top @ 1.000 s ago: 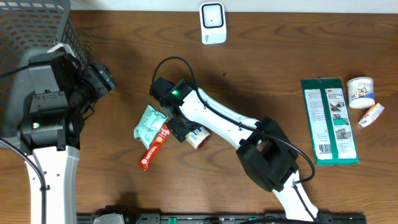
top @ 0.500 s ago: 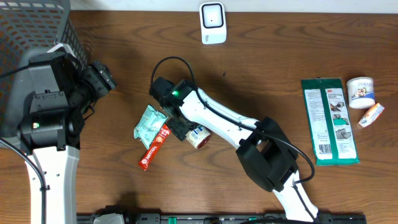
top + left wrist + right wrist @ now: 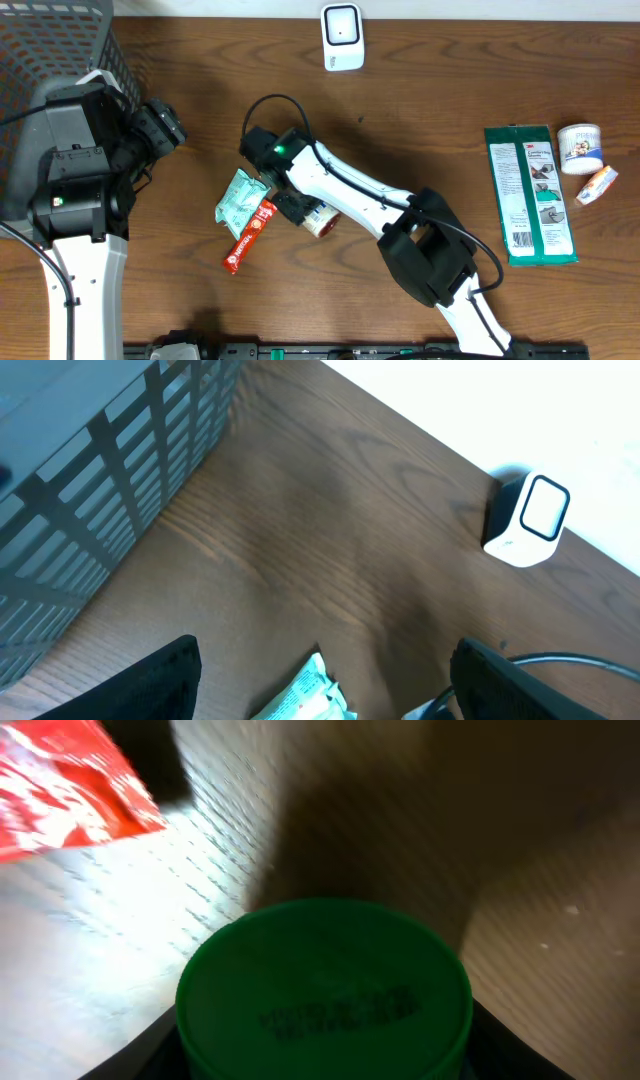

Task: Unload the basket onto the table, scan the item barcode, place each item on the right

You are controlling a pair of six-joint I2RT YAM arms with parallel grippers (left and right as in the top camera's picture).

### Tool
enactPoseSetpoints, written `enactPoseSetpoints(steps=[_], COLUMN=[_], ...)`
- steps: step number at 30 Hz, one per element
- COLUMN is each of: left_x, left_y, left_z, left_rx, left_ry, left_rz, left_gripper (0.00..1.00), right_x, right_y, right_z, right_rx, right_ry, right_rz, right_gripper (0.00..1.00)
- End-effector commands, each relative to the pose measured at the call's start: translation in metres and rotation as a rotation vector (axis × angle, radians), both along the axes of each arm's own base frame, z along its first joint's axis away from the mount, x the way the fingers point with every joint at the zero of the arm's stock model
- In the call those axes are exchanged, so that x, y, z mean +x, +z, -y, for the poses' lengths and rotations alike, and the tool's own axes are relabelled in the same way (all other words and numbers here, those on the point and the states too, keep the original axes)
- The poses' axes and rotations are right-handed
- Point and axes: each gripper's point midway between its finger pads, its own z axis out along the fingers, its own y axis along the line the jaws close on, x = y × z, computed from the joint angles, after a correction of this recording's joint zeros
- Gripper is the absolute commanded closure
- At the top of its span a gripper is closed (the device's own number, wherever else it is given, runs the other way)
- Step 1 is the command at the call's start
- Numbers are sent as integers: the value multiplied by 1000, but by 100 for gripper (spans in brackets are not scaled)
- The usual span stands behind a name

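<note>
A small jar (image 3: 321, 219) with a green lid (image 3: 325, 988) lies on its side on the wooden table, just right of a red snack bar (image 3: 250, 235). My right gripper (image 3: 298, 208) is down on it, and its dark fingers (image 3: 140, 1055) press against both sides of the lid, shut on the jar. The white barcode scanner (image 3: 343, 37) stands at the table's far edge, also seen upright in the left wrist view (image 3: 528, 520). My left gripper (image 3: 166, 124) hovers open at the left, with nothing between its fingers (image 3: 150, 682).
A mint-green packet (image 3: 240, 197) lies against the red bar (image 3: 70, 790). A grey wire basket (image 3: 50, 45) fills the far left corner. At the right lie a long green package (image 3: 530, 195), a white tub (image 3: 580, 147) and a small orange-and-white box (image 3: 598, 185).
The right gripper's fingers have come together onto the jar. The left arm has not moved.
</note>
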Motion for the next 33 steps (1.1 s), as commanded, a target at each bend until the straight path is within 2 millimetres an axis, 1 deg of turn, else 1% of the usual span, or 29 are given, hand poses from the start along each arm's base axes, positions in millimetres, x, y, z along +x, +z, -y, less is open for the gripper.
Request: enactPoseSetpoints(steps=[1,3,4,5,6,7,8,9,12,14,16,17,19,20,22,24,26,28,30,31,32,33], left_x=[1,1,1,1,1,1,1,1,1,1,1,1,1,1,1,1,1,1,1,1,1,1], left_y=[-1,-1,-1,-1,-1,-1,-1,-1,-1,-1,-1,-1,-1,-1,-1,-1,-1,-1,-1,-1,-1,-1], left_z=[-4,-4,-4,-4,-4,-4,-4,-4,-4,-4,-4,-4,-4,-4,-4,-4,-4,-4,-4,-4,-4,-4], left_rx=[7,7,7,7,7,7,7,7,7,7,7,7,7,7,7,7,7,7,7,7,7,7], left_ry=[15,15,15,15,15,15,15,15,15,15,15,15,15,15,15,15,15,15,15,15,15,15], left_rz=[-4,-4,-4,-4,-4,-4,-4,-4,-4,-4,-4,-4,-4,-4,-4,-4,-4,-4,-4,-4,-4,-4], left_gripper=[19,19,18,19,19,19,18,18,19,19,19,19,19,18,19,19,19,19,19,19,19,18], right_x=[9,10,11,12,14,17,21,25,31,32,31,29,27,27,20,15,1,-8,-14,-16,-17,-17], right_y=[42,56,69,77,83,90,97,105,120,131,146,158,183,188,212,221,238,245,244,238,234,226], right_z=[-21,-27,-30,-30,-29,-28,-26,-23,-21,-20,-18,-17,-10,-7,5,12,30,40,51,63,66,71], right_rx=[125,184,236,264,284,305,321,340,376,396,421,444,465,468,491,506,539,585,627,658,675,714], right_ry=[-35,-59,-75,-87,-99,-116,-130,-147,-172,-172,-169,-166,-165,-166,-170,-170,-172,-171,-195,-229,-244,-263], right_rz=[56,60,59,58,59,67,79,95,124,141,163,182,239,251,298,311,359,398,448,490,502,522], right_gripper=[68,68,68,68,68,76,77,77,78,82,85,85,84,84,84,84,84,84,83,82,82,81])
